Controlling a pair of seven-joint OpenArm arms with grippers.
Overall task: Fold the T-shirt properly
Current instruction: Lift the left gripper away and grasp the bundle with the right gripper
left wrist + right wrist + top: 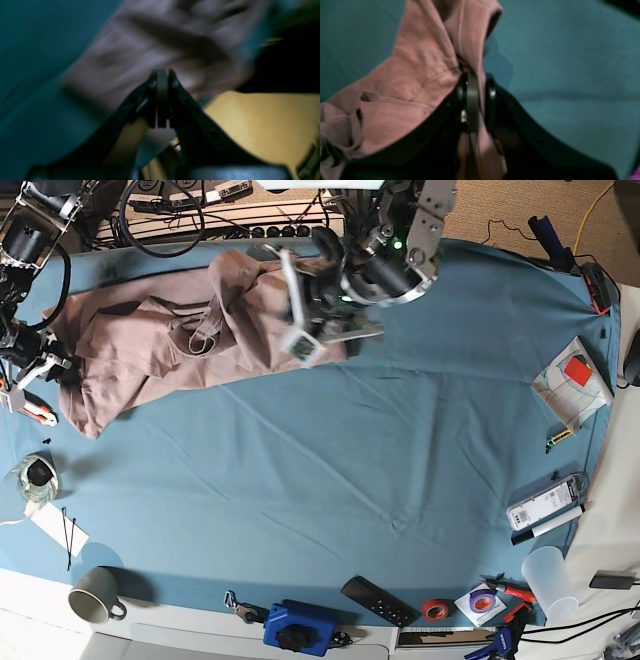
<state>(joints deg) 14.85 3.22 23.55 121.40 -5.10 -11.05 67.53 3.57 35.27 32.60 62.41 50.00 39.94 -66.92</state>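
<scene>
The mauve-brown T-shirt (150, 340) lies crumpled at the back left of the blue table cover (350, 480). My right gripper (476, 80) is shut on a fold of the T-shirt (420, 62), and cloth runs through between its fingers. In the base view it (55, 370) is at the shirt's left edge. My left gripper (162, 75) is shut with no cloth showing between its fingers. The blurred T-shirt (150, 45) lies just beyond it. In the base view it (305, 340) hangs over the shirt's right edge.
A grey mug (95, 600), a blue device (300, 627), a black remote (380, 602) and a red tape roll (433, 610) line the front edge. A plastic cup (550, 580) and a booklet (575, 380) are at the right. Cables run along the back.
</scene>
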